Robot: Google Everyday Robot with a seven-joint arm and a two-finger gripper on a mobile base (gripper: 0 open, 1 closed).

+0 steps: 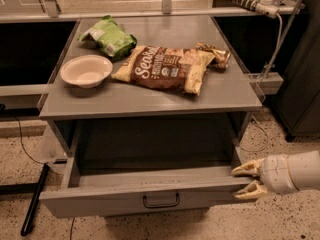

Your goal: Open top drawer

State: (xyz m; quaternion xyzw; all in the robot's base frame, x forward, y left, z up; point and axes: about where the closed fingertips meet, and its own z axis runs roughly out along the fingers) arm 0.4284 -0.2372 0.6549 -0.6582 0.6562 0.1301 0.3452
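Top drawer is sitting pulled well out toward the near side beneath the desk, its tray showing and black loop handle facing near. Claw is at the drawer's right near corner, fingers closed, gripping the edge of the front panel.

Risks, as judged:
- claw is acting off-centre, away from the handle, so further pulling is likely skewing and jamming the drawer
- fingertips are liable to be slipping off the corner
- over-pulling is risking the tray leaving its runners
- a jolt is risking shifting the bowl on top
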